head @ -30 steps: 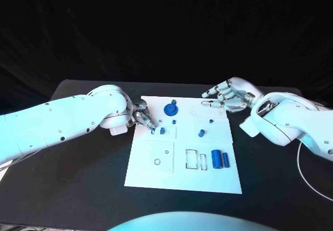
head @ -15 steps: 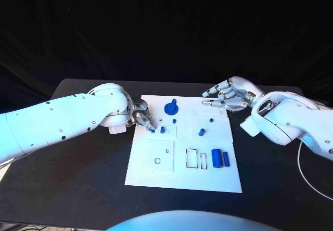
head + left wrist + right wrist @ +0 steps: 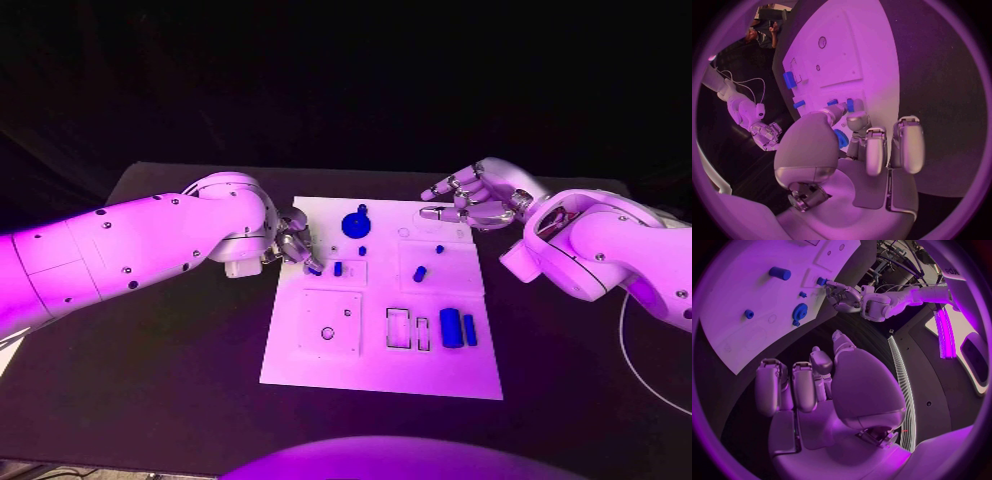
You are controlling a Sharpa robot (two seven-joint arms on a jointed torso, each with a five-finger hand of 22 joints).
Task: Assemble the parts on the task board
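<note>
The task board (image 3: 382, 340) lies in the middle of the tabletop, its long sides running from the far edge toward the near edge. The left hand (image 3: 293, 243) is held at the board's left edge, near the far corner, fingers curled together around a small blue part (image 3: 841, 138). A second small part (image 3: 338, 268) stands just beside the fingertips. The right hand (image 3: 469, 200) hovers over the board's far right corner, fingers apart, nothing held. The insertion step appears to be in hand. The pinched part should next be let go at the small plate.
</note>
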